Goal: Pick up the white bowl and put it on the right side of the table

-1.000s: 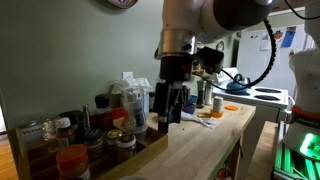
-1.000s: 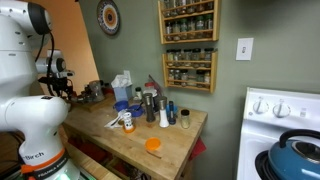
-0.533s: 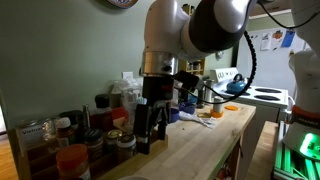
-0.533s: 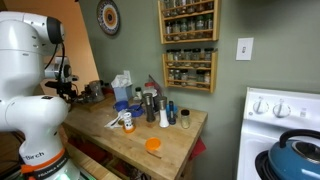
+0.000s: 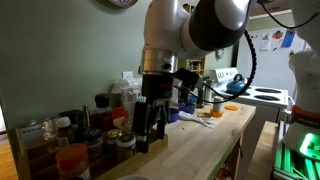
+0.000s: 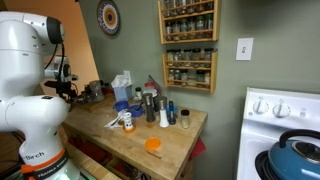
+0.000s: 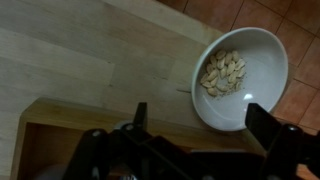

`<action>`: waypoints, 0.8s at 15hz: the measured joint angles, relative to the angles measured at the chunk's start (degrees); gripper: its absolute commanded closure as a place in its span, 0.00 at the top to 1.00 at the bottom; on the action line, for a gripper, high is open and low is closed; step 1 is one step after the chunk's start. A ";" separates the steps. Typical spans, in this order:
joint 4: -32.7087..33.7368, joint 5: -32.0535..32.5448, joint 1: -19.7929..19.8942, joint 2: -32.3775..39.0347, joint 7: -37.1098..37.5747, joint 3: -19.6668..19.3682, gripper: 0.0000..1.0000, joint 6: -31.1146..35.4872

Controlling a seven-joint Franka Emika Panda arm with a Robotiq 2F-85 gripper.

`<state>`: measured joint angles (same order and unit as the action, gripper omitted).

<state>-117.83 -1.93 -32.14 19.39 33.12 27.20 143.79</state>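
Observation:
In the wrist view the white bowl (image 7: 240, 75) sits at the edge of the wooden table (image 7: 80, 60), with tan pieces inside it. My gripper (image 7: 203, 125) is open, just above the bowl's near rim. One finger is beside the bowl and the other at its outer rim; neither touches it. In an exterior view the gripper (image 5: 148, 130) hangs low over the table (image 5: 205, 140) next to the jars. The bowl is hidden in one exterior view, and just its rim shows in the other. In the exterior view that shows the stove, the gripper shows beside the robot body (image 6: 30, 110).
A wooden tray of spice jars (image 5: 60, 135) stands right beside the gripper. More jars and bottles (image 6: 150, 105) and an orange lid (image 6: 153, 145) are on the table. The stove with a blue kettle (image 6: 295, 155) stands beyond. Tiled floor (image 7: 300, 25) lies past the table's edge.
From one second ago to half a second ago the arm swung sideways and down toward the spice jars. Since then nothing has visibly moved.

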 measured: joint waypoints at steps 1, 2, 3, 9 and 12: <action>0.00 0.00 0.00 0.00 0.00 0.00 1.00 0.00; 0.00 0.00 0.00 0.00 0.00 0.00 1.00 0.00; 0.01 0.00 0.00 0.00 0.00 -0.01 1.00 0.00; 0.25 -0.33 -0.48 0.24 -0.44 -0.51 1.00 -0.04; 1.91 -0.44 -1.67 2.26 -2.09 -1.08 1.00 -0.87</action>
<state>-115.92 -2.38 -33.81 21.66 31.03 26.12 142.92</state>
